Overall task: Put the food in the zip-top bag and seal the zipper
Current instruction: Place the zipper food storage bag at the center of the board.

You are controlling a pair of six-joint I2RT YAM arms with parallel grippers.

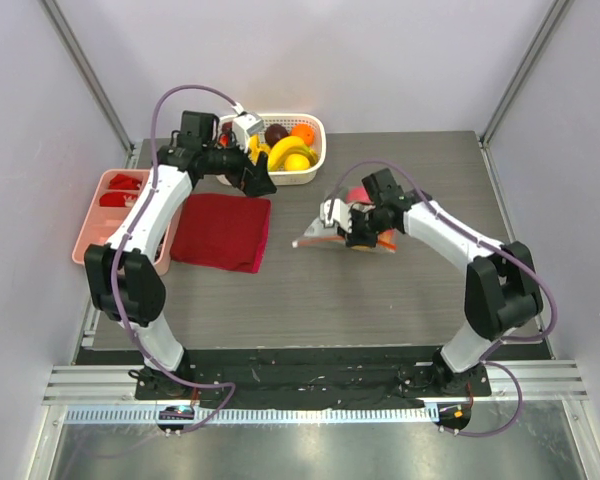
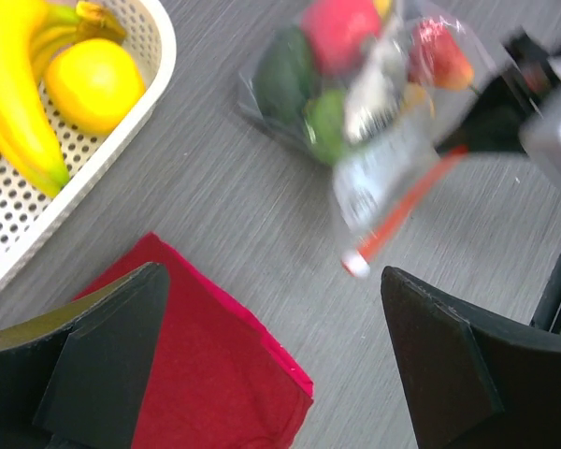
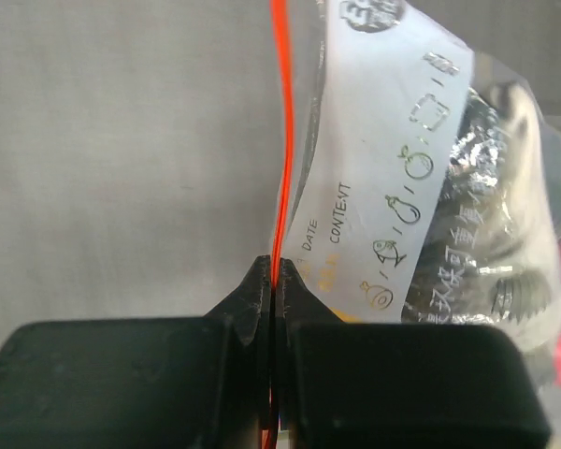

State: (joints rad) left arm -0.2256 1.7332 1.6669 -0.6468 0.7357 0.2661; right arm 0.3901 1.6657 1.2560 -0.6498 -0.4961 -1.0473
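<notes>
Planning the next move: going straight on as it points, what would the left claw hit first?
The open left claw would likely meet bare table just past the red cloth; depth is unclear.

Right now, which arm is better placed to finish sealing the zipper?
Right. The right gripper is shut on the orange zipper of the zip-top bag, so it could slide along it. The left gripper hangs open by the red cloth, apart from the bag.
</notes>
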